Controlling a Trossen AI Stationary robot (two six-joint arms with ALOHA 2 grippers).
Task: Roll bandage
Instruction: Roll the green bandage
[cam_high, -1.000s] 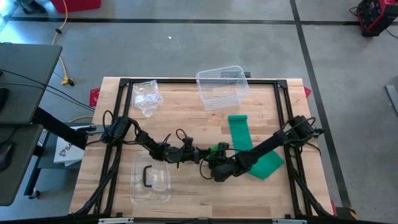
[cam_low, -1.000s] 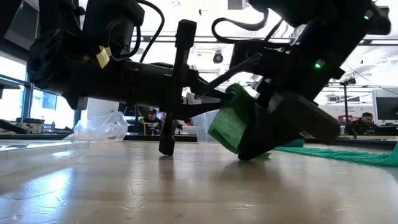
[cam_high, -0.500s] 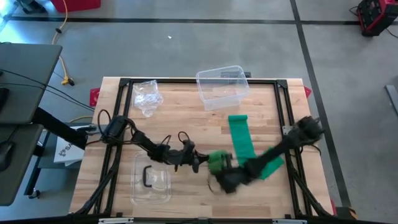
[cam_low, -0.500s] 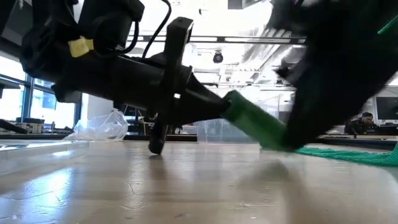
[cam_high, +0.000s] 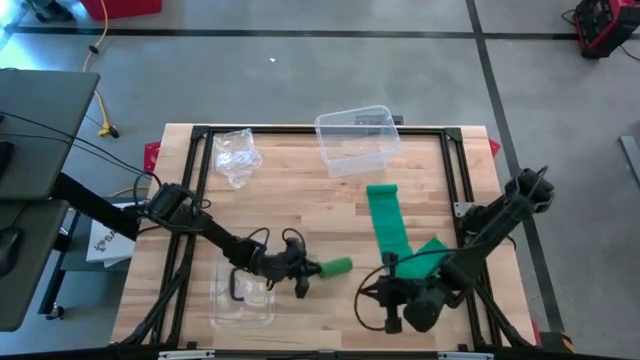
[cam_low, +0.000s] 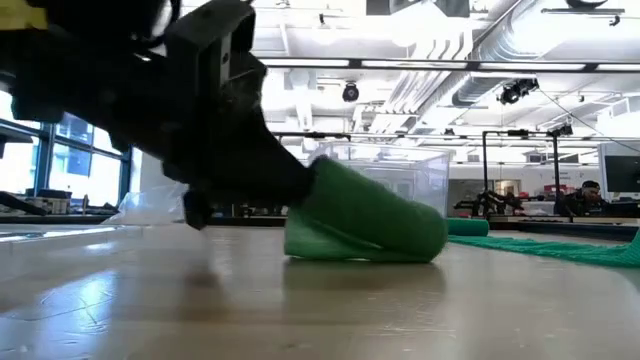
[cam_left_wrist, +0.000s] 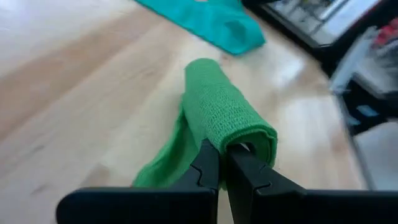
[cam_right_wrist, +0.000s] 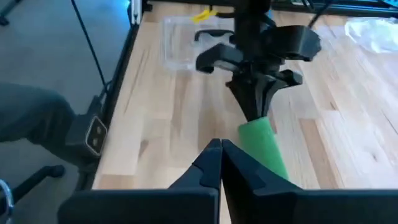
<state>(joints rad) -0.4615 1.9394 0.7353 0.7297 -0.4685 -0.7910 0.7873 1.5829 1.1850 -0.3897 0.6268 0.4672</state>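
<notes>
Rolling isn't done: bandage roll (cam_high: 335, 266) lies wound but for a loose tail, near the bench's front edge, left gripper (cam_high: 307, 270) fingers pinching its end. Right gripper (cam_high: 384, 291) just beside, fingers pressed together, empty. Left: wind up the loose tail, then release.

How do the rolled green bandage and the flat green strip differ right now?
The rolled green bandage is wound into a short cylinder; the flat green strip lies unrolled on the table.
The roll is pinched at one end by the left gripper; nothing holds the strip, and the right gripper, shut and empty, sits apart from both.
The roll lies toward the table's middle; the strip lies nearer the right arm's side.
Both are green fabric.
</notes>
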